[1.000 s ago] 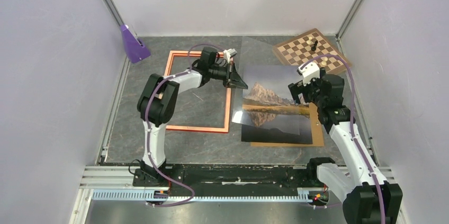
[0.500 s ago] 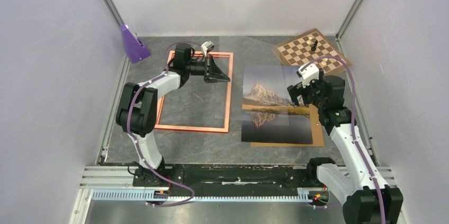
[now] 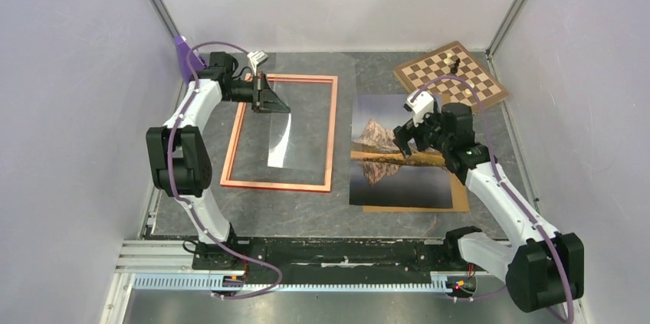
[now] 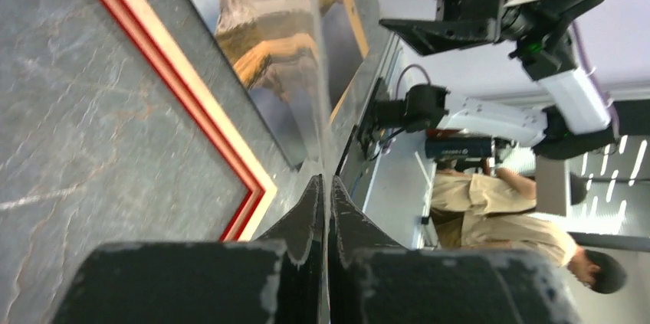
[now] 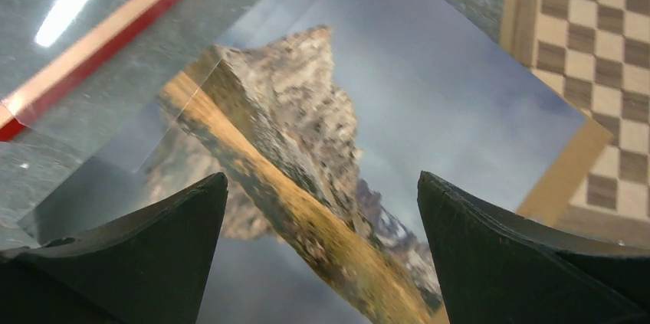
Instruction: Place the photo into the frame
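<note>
The photo, a mountain mirrored in a lake, lies face up right of centre on a brown backing board. The orange-red frame lies flat to its left. My left gripper is shut on the left edge of a clear pane that hangs tilted over the frame's opening. In the left wrist view the pane runs edge-on out of the shut gripper, past the frame. My right gripper hovers open over the photo, and nothing is between its fingers.
A chessboard with a few pieces lies at the back right, close behind the photo. A purple block stands in the back left corner. Walls close in both sides. The grey stone tabletop shows in front of the frame.
My left arm has swung left, carrying the clear pane from the frame's right edge to over its opening. My right gripper has moved left and down over the photo.
</note>
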Available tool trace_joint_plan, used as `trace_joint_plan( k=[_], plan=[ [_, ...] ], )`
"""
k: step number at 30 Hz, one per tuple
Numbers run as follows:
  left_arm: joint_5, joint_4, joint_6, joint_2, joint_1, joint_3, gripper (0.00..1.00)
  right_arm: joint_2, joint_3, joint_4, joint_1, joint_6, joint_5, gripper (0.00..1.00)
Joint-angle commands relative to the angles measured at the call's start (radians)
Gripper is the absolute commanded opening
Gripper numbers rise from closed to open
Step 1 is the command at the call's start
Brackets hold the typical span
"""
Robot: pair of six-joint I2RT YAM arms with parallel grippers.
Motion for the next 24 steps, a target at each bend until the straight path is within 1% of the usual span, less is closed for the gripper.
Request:
trace_joint_plan(
  k=[1,5,8,12,15,16,20,24],
  plan=[
    [-0.027,-0.52,0.508,0.023,0.072,0.059,0.02,0.037,0.056,0.135,0.094,0.067,0.05,0.98],
    [-0.032,-0.533,0.543,-0.02,0.124,0.025,0.02,0.102,0.066,0.195,0.154,0.136,0.06,0.98],
    [-0.012,-0.59,0.603,-0.036,0.132,0.024,0.02,0.155,0.081,0.269,0.186,0.197,0.035,0.98],
    [0.032,-0.723,0.742,-0.029,0.137,0.04,0.03,0.226,0.1,0.351,0.204,0.294,-0.032,0.98],
    [0.063,-0.894,0.901,-0.007,0.153,0.076,0.02,0.277,0.104,0.412,0.228,0.351,-0.058,0.98],
    [0.073,-0.926,0.926,-0.003,0.161,0.081,0.02,0.292,0.105,0.43,0.239,0.359,-0.057,0.98],
    [0.068,-0.924,0.934,-0.029,0.18,0.063,0.02,0.343,0.09,0.494,0.275,0.449,-0.05,0.98],
    [0.086,-0.925,0.928,-0.069,0.184,0.045,0.02,0.394,0.085,0.533,0.281,0.496,-0.077,0.98]
  ],
)
